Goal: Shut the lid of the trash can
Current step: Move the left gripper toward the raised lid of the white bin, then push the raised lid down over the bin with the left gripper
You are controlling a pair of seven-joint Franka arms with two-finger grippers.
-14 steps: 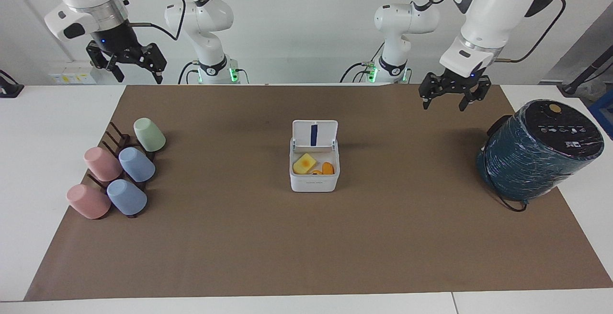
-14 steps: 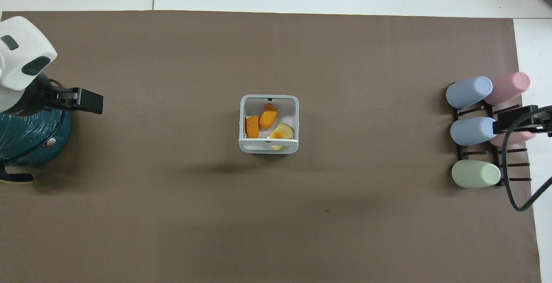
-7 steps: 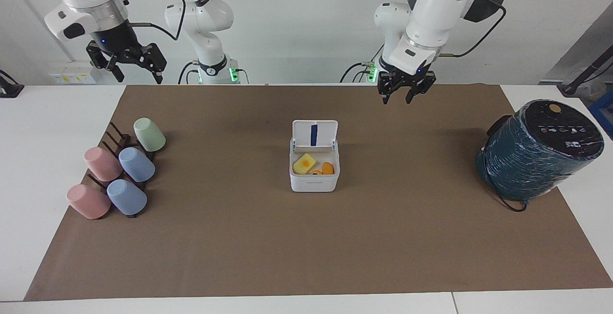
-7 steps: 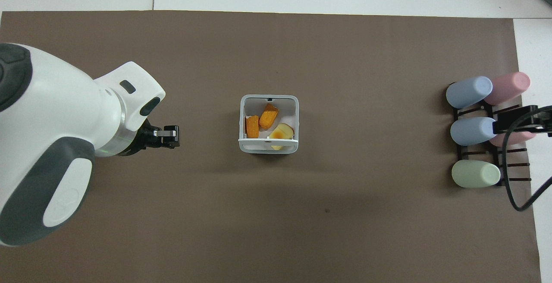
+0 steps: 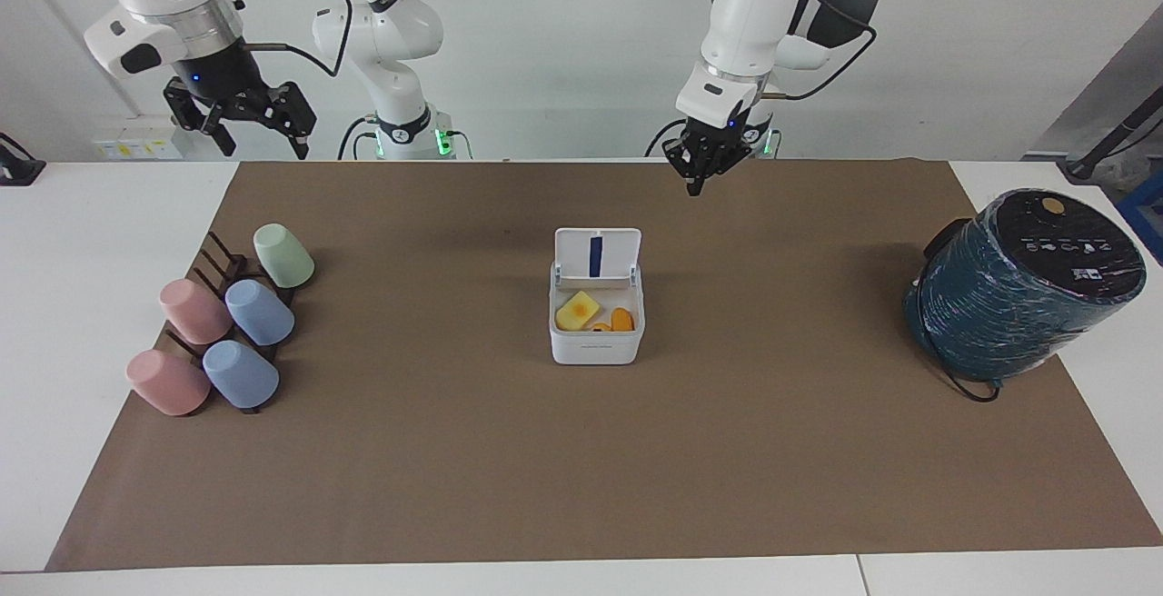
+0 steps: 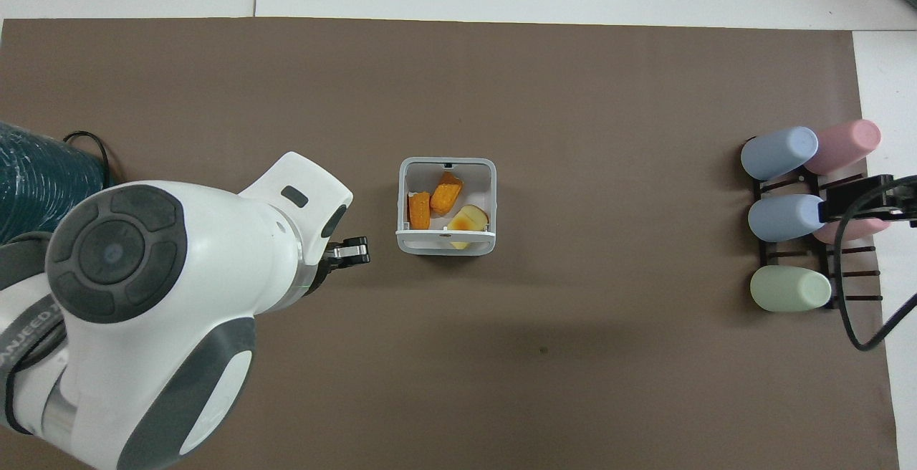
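Left gripper [image 5: 695, 180], fingers pressed together for pushing, hangs over bare mat near the upright lid [image 5: 597, 254] of the trash can [image 5: 596, 342]; right gripper [image 5: 238, 128] waits, spread.

Legible lettering on the left arm's band and the appliance's top.

Robotics lab. Two white arms [image 5: 754, 5] on bases at 12 o'clock of the facing view, green status lights at their feet, cables trailing. White table [image 5: 999, 578] under a brown mat [image 5: 581, 451]. Bare white wall [image 5: 563, 51], socket strip [image 5: 136, 149] at 10 o'clock. Staged props: cups on a rack [image 5: 218, 323] at 9 o'clock, teal appliance [image 5: 1018, 287] at 3 o'clock.
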